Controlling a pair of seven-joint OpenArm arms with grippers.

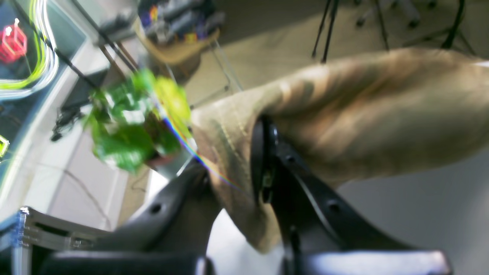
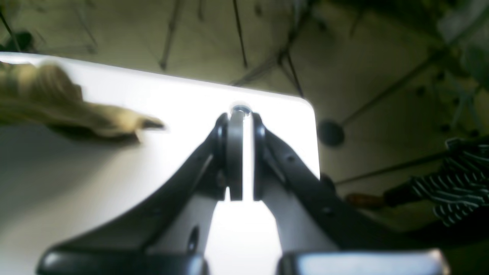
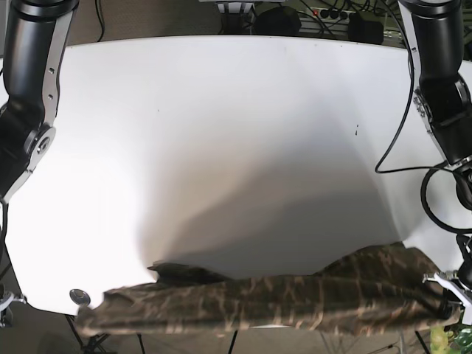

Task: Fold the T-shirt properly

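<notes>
The T-shirt (image 3: 280,299), olive-brown with a dark pattern, is held up in the air, stretched in a long band above the near edge of the white table (image 3: 221,133). My left gripper (image 3: 446,301) is above the table's near right corner, shut on the shirt's right end. In the left wrist view the fingers (image 1: 263,152) pinch a bunched fold of the fabric (image 1: 363,114). My right gripper (image 2: 241,152) is shut and empty over the near left corner of the table, to the left of the shirt's end (image 2: 76,110). In the base view it barely shows at the left edge (image 3: 6,301).
A small round metal disc (image 3: 79,296) sits in the table near its near left corner, also in the right wrist view (image 2: 240,110). A green plant (image 1: 133,126) and stand legs are on the floor beside the table. Cables lie behind the far edge (image 3: 324,15).
</notes>
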